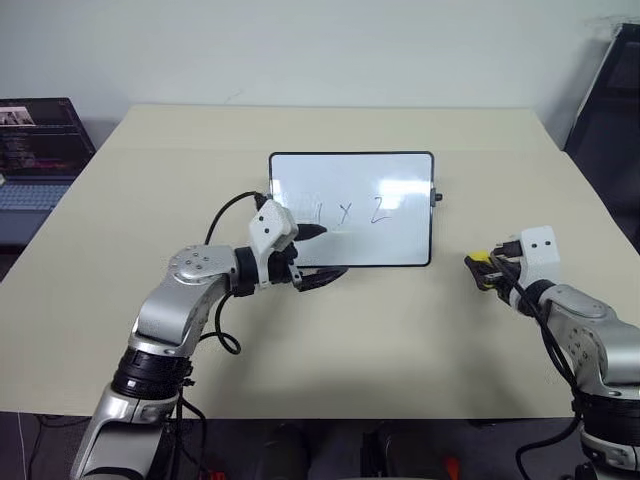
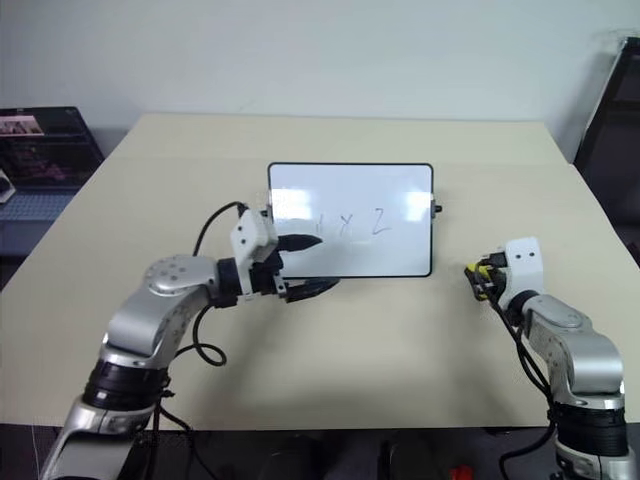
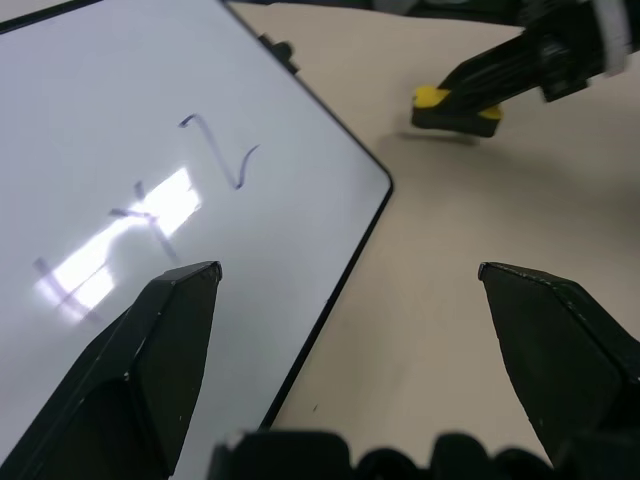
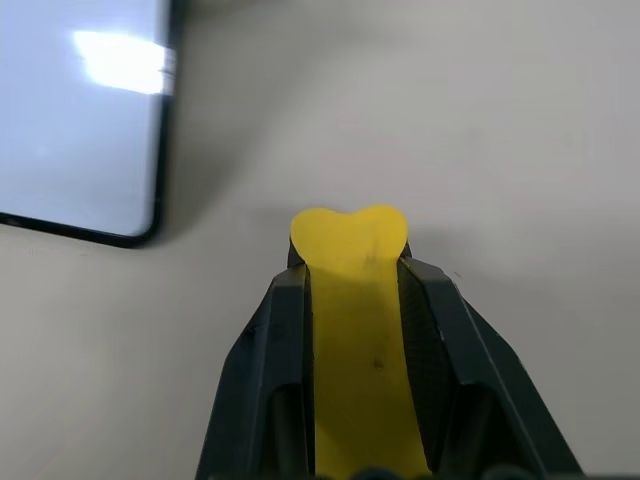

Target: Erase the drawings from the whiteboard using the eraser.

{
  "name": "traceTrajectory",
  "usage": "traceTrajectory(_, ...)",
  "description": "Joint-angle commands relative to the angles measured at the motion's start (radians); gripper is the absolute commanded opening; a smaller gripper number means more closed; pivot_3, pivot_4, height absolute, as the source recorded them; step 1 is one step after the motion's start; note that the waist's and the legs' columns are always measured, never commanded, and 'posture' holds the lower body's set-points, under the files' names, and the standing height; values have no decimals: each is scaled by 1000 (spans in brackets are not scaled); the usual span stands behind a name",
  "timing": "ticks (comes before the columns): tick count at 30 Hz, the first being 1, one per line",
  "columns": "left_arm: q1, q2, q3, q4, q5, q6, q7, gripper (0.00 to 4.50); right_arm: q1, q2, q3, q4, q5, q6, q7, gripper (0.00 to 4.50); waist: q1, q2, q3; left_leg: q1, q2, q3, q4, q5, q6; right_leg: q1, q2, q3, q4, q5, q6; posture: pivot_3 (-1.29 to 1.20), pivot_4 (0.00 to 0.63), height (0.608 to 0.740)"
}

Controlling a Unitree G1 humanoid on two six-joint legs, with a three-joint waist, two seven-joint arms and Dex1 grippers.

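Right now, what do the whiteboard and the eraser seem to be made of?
The whiteboard: a glossy white panel, probably coated steel or melamine, since it mirrors bright glare; its thin black frame looks like plastic. The eraser: matte yellow, likely foam or soft plastic, as it seems pinched in where the right end effector clamps it.

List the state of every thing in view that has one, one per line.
whiteboard: propped up on the table, unwiped.
drawings: intact, no strokes erased.
eraser: clamped in the right hand, off the board.
right hand: shut on the eraser.
left hand: open, fingers straddling the board's near edge.
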Motion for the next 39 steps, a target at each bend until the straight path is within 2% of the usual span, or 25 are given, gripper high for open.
traceTrajectory(1,33,16,66,-91,-17,58,71,4500,13,-41,-2,-138,62,13,69,856,0,0,0,0,0,0,0,0,0,0,0,0,0,0,0,0,150,740)
traceTrajectory(6,94,18,110,-165,-34,137,147,4500,10,-65,3,-254,126,47,102,856,1,0,0,0,0,-1,1,0,0,1,0,-1,0,0,0,0,150,740)
traceTrajectory(9,117,31,118,-177,-16,162,182,4500,-29,-51,71,-284,121,31,96,855,-1,0,0,1,0,-1,1,0,0,1,0,0,0,0,0,0,150,740)
traceTrajectory(12,109,31,119,-173,-5,180,220,4500,-86,8,174,-277,93,8,63,855,-4,0,0,1,1,-1,1,0,0,0,0,0,1,0,0,0,150,740)
traceTrajectory(18,113,25,130,-173,-9,193,267,4500,-141,61,278,-246,50,-38,41,854,3,-1,0,0,0,-1,1,0,0,0,-1,-1,0,0,0,0,150,740)
traceTrajectory(25,104,6,151,-131,21,200,359,4500,-327,165,429,-95,-65,-158,31,853,-3,-1,0,1,1,-2,0,0,0,0,0,-2,1,0,0,0,150,740)
traceTrajectory(33,148,40,169,-104,-13,183,292,4500,-553,243,595,217,-265,-358,59,851,-6,-1,0,1,1,-1,0,0,-1,-1,-1,-2,1,0,0,0,150,740)
traceTrajectory(39,104,48,169,-83,-10,203,305,4500,-674,291,639,431,-369,-477,94,851,-5,-1,0,0,1,-1,1,0,0,-1,-1,-2,2,0,0,0,150,740)
